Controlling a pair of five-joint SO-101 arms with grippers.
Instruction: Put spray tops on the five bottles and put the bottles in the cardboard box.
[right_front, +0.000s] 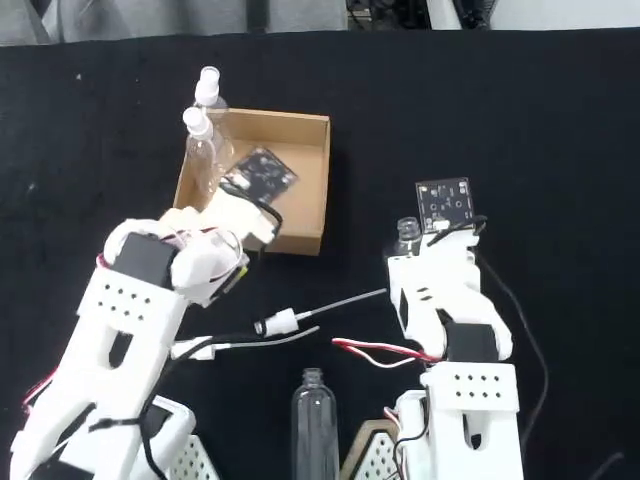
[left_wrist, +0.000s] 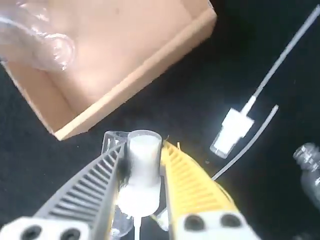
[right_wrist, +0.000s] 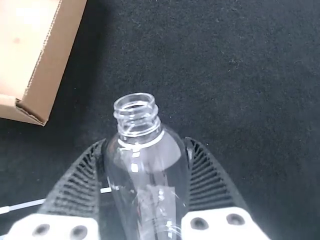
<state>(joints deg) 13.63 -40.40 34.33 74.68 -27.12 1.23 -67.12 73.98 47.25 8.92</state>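
My left gripper (left_wrist: 141, 150) is shut on a white spray top (left_wrist: 142, 170), held just outside the near wall of the cardboard box (left_wrist: 125, 95). From the high view this gripper (right_front: 255, 228) is at the box (right_front: 300, 180) front edge. Two capped bottles (right_front: 203, 120) lie at the box's far left. My right gripper (right_wrist: 145, 150) is shut on an upright clear bottle (right_wrist: 136, 112) with an open neck, right of the box (right_front: 407, 235).
A loose spray top (right_front: 280, 322) with a long tube lies on the black table between the arms, and a second one (right_front: 200, 348) lies beside the left arm. An uncapped bottle (right_front: 313, 420) lies at the front edge between the arm bases.
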